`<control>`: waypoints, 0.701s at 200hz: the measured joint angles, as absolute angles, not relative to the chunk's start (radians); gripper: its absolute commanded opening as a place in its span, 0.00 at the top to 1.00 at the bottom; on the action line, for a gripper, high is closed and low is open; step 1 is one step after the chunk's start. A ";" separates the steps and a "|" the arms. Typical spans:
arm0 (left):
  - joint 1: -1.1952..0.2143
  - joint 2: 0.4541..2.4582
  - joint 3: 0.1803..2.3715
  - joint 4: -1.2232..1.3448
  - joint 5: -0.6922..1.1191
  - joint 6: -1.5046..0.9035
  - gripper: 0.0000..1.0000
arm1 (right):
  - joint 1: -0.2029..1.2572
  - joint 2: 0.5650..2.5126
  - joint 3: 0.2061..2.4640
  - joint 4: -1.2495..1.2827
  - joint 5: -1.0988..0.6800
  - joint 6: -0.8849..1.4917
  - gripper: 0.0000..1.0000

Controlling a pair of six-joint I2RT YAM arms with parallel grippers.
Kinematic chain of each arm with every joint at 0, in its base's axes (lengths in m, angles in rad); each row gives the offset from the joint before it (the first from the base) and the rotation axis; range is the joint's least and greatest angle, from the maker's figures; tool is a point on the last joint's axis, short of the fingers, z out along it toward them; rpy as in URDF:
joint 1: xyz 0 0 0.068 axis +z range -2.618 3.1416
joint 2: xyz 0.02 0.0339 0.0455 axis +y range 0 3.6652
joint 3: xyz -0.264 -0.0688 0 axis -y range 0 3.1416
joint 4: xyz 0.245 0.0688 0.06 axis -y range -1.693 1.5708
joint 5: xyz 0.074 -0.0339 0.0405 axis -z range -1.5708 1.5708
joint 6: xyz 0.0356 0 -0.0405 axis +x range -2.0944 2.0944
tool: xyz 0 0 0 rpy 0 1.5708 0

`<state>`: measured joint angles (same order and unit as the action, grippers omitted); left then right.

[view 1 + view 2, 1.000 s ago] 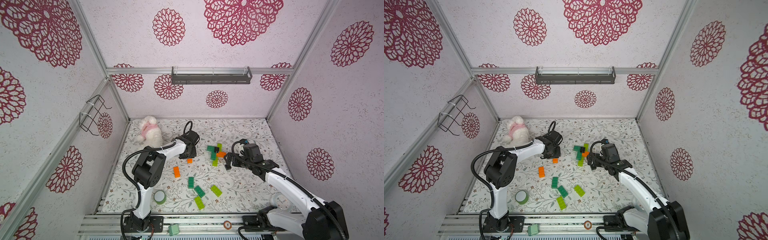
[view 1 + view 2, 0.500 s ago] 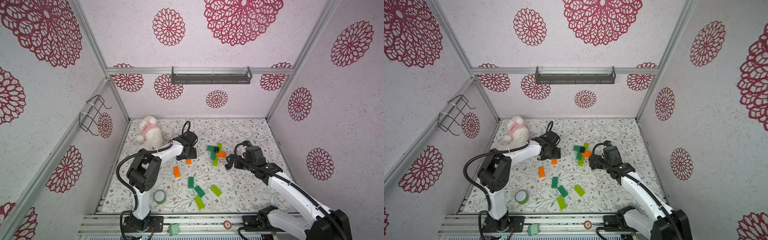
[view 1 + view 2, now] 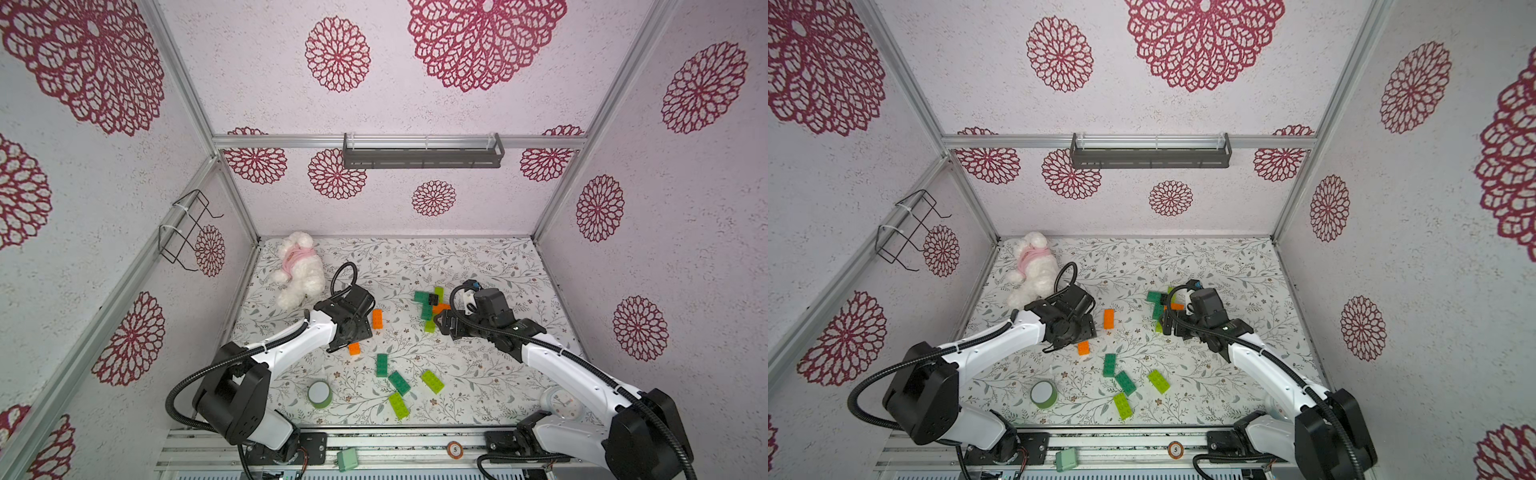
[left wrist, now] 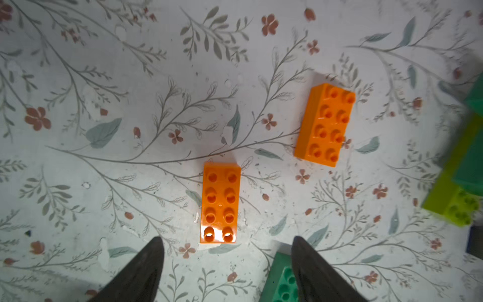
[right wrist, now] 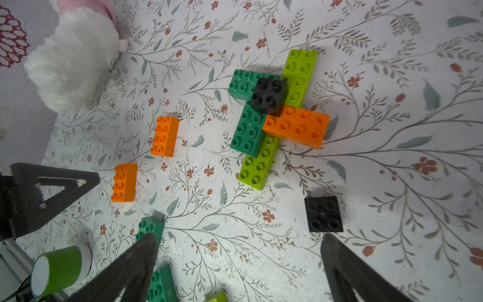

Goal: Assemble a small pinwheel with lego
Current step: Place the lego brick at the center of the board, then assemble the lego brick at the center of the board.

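A part-built pinwheel (image 5: 261, 123) of dark green, lime and orange lego bricks with a black square brick on top lies mid-table, seen in both top views (image 3: 430, 305) (image 3: 1160, 305). A loose black brick (image 5: 323, 214) lies beside it. Two loose orange bricks sit to its left; the nearer one (image 4: 220, 202) (image 3: 354, 348) lies just ahead of my left gripper (image 4: 227, 261) (image 3: 351, 332). That gripper is open and holds nothing. My right gripper (image 5: 237, 261) (image 3: 442, 322) hovers open and empty just in front of the pinwheel. The farther orange brick (image 4: 325, 124) (image 3: 377, 319) lies flat.
Dark green bricks (image 3: 381, 365) (image 3: 399, 382) and lime bricks (image 3: 432, 381) (image 3: 399, 405) lie toward the front. A green tape roll (image 3: 320, 394) stands front left, a white plush toy (image 3: 297, 270) back left, a small clock (image 3: 559, 403) front right, a mint box (image 3: 347, 459) on the front rail.
My left gripper has opened and drawn back toward the front, from beside the farther orange brick to behind the nearer one. The right arm has shifted only slightly.
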<state>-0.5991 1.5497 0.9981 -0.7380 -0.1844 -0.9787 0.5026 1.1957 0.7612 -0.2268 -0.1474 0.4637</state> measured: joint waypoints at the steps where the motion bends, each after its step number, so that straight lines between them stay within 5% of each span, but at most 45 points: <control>1: -0.599 1.552 0.998 -0.738 -0.184 -0.979 0.25 | 0.503 1.196 0.761 -0.226 -0.148 0.464 0.03; 140: -0.587 1.715 0.999 -0.661 -0.176 -0.995 0.62 | 0.506 1.187 0.759 -0.206 -0.159 0.464 0.05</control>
<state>-0.5869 1.7145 0.9985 -0.6613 -0.1757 -0.9951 0.5060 1.1873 0.7586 -0.2062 -0.1593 0.4644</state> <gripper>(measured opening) 0.394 0.953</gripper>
